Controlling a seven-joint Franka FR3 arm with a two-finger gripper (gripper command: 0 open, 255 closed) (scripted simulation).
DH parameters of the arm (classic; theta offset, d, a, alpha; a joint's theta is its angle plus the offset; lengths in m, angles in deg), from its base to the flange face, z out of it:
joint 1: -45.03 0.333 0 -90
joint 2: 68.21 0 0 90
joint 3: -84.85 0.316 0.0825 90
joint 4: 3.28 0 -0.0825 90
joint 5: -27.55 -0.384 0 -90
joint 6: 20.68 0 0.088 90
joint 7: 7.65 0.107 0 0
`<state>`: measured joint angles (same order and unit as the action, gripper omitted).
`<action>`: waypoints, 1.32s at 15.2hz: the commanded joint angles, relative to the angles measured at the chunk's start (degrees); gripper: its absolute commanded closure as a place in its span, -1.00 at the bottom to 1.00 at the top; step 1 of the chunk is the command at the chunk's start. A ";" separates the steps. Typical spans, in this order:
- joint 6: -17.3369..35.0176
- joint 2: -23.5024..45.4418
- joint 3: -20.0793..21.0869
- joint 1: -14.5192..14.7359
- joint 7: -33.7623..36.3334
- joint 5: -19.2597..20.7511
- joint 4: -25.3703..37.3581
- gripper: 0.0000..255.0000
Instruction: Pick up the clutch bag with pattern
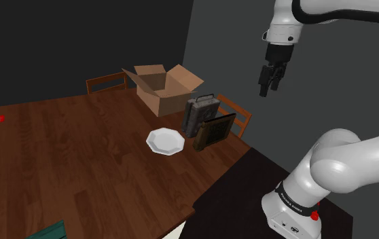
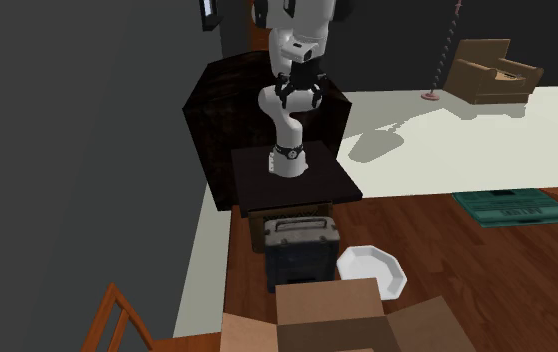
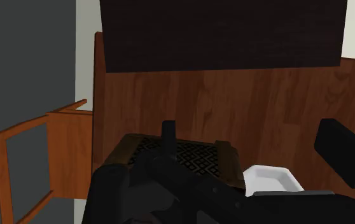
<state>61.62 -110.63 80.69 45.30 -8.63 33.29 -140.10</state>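
The gripper [image 1: 268,87] hangs high in the air off the table's edge, its two black fingers [image 3: 345,151] apart, holding and touching nothing. The clutch [image 1: 214,129] stands on edge on the table [image 1: 66,156], near the corner nearest the stand [image 1: 249,204]. It is a flat rectangle with a brown frame and a dark face bearing a fine lattice pattern, and it leans against a boxy grey case [image 1: 200,112] with a thin handle on top. Just beside them lies a white plate [image 1: 165,141] with a faceted rim, and behind the case an open cardboard box [image 1: 161,88] has its flaps spread. The table is dark reddish wood with a plank grain. Wooden chairs [image 1: 106,83] stand at its far side against dark grey walls, and the stand is a dark box.
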 commanded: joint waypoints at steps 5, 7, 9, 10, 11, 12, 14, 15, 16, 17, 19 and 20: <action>10.12 0.51 -5.65 3.37 -14.48 3.77 -5.83 -1.00; 15.42 1.63 -8.62 5.14 -21.58 5.34 -8.09 -1.00; 20.84 3.34 -11.59 6.95 -28.70 6.56 -9.90 -1.00; 23.57 4.41 -13.12 7.96 -32.26 7.05 -10.63 -1.00; 26.31 5.60 -14.65 9.01 -35.84 7.43 -11.26 -1.00; 29.04 6.93 -16.18 10.13 -39.45 7.68 -11.78 -1.00; 34.45 9.91 -19.30 12.63 -46.79 7.78 -12.50 -1.00; 37.11 11.54 -20.89 14.04 -50.54 7.60 -12.72 -1.00; 39.73 13.27 -22.44 15.49 -54.39 7.20 -12.85 -1.00; 42.30 15.07 -24.03 17.09 -58.32 6.61 -12.89 -1.00; 47.20 18.86 -27.25 20.66 -66.54 4.74 -12.73 -1.00; 49.52 20.83 -28.87 22.62 -70.87 3.39 -12.55 -1.00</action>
<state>108.84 -91.57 53.41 66.01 -74.67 37.83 -152.93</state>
